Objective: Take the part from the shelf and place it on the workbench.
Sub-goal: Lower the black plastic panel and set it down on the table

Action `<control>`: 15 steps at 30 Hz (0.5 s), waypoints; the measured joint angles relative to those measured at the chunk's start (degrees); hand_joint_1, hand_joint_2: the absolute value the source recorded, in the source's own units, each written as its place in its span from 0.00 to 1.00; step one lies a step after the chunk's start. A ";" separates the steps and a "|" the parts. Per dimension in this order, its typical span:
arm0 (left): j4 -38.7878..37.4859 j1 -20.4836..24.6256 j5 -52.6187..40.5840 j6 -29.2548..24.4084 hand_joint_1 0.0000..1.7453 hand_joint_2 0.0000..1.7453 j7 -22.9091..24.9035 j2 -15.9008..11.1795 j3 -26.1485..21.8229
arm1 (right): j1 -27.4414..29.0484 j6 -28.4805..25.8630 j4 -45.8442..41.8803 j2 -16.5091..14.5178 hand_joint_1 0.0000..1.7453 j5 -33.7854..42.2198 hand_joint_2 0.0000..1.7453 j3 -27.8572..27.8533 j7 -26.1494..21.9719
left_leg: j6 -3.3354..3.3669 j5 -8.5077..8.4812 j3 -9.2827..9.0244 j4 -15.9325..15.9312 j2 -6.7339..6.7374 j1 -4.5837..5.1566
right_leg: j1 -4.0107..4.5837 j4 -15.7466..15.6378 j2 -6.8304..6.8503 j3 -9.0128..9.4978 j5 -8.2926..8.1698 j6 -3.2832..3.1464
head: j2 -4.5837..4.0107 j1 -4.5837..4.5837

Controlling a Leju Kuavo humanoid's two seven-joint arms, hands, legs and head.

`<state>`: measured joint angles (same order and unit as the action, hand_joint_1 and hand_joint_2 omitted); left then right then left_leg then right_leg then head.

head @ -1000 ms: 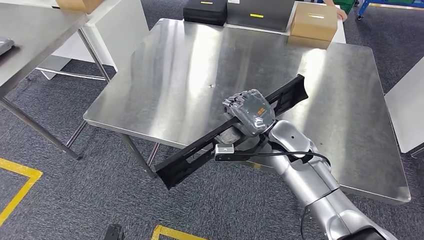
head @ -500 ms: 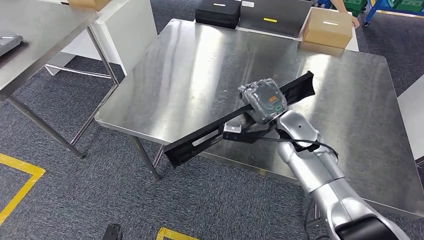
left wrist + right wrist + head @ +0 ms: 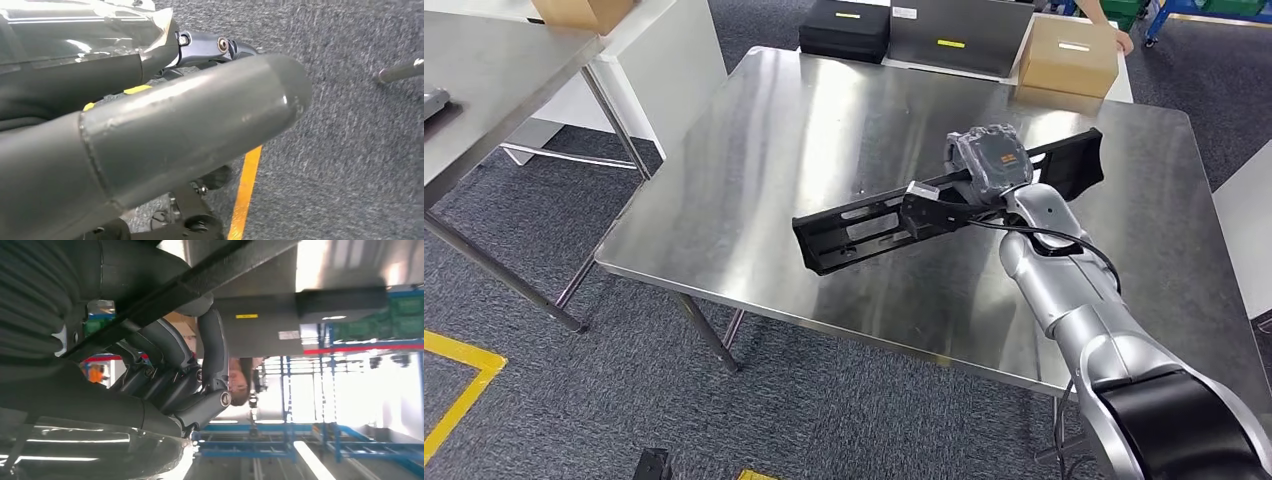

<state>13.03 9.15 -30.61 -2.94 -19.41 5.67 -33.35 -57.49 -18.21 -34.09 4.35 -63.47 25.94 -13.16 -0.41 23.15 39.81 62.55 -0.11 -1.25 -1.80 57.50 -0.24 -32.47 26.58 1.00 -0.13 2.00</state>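
The right robot hand is clamped around the long black part, gripping it nearer the part's 2 o'clock end. The part hangs over the steel bench, running from about 8 o'clock to 2 o'clock across the bench's middle; whether it touches the surface cannot be told. In the right wrist view the dark fingers curl around the black bar.

Writing is scarce and too small to read. A cardboard box at the bench's 1 o'clock corner is closed and carries a pale label on top. Beside it, at 12 o'clock, stand a grey case with a yellow sticker and a black case with a yellow strip; both are closed.

The left robot hand hangs over grey carpet crossed by a yellow floor line; whether its fingers are apart or together cannot be told.
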 joint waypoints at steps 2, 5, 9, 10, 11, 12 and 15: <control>-0.02 -0.05 -0.04 -0.06 0.00 0.00 0.00 -0.01 0.00 | -1.02 -0.68 1.98 0.02 0.98 0.32 1.00 -0.91 0.07 | 0.60 -0.57 -1.80 -3.63 -0.03 0.35 | 0.22 -0.12 0.00 0.07 0.36 0.61 | 0.00 -0.02; -0.02 -0.21 -0.08 -0.06 0.00 0.00 -0.01 0.05 -0.01 | -1.76 -1.26 4.11 0.10 0.98 0.55 1.00 -1.93 0.03 | 1.90 0.13 -2.49 -4.42 -0.13 0.75 | 0.46 -0.32 0.08 0.01 0.65 1.56 | 0.00 -0.14; -0.01 -0.21 -0.08 -0.06 0.00 0.00 -0.05 0.13 -0.02 | -1.71 -1.89 5.98 0.15 0.98 0.75 1.00 -2.88 -0.38 | 3.81 0.54 -3.81 -5.35 -0.15 0.82 | 0.72 10.98 0.14 -6.34 4.60 0.99 | 0.00 -0.34; -0.01 -0.24 -0.08 -0.05 0.00 0.00 -0.06 0.11 -0.02 | -1.46 -1.96 6.51 0.19 0.98 0.60 1.00 -3.01 -0.39 | 4.08 0.80 -4.06 -5.34 -0.26 0.92 | 0.79 14.83 0.11 -8.83 5.43 0.87 | 0.00 -0.38; -0.02 -0.33 -0.08 -0.06 0.00 0.00 -0.08 0.11 -0.03 | -1.16 -1.99 6.99 0.24 0.98 0.40 1.00 -3.09 -0.32 | 4.24 1.08 -4.40 -5.33 -0.39 1.03 | 0.86 16.96 0.09 -10.57 5.43 0.98 | 0.00 -0.39; -0.02 -0.44 -0.08 -0.06 0.00 0.00 -0.12 0.13 -0.03 | -0.93 -2.01 7.38 0.27 0.98 0.21 1.00 -3.14 -0.24 | 4.28 1.39 -4.82 -5.31 -0.54 1.14 | 0.92 16.78 0.08 -11.17 4.44 1.27 | 0.00 -0.42; -0.03 -0.63 -0.08 -0.06 0.00 0.00 -0.34 0.21 -0.04 | -0.94 -2.24 8.13 0.27 0.98 -0.01 1.00 -3.19 -0.13 | 3.95 2.50 -6.11 -5.09 -0.82 1.56 | 1.13 5.90 0.14 -7.49 -1.93 1.97 | 0.00 -0.47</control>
<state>13.00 8.52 -30.69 -3.00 -19.75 5.89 -33.40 -58.43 -20.45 -25.96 4.62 -63.48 22.75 -13.29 3.54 25.66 33.70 57.46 -0.93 0.31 -0.67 63.41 -0.10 -39.96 24.65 2.97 -0.13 1.53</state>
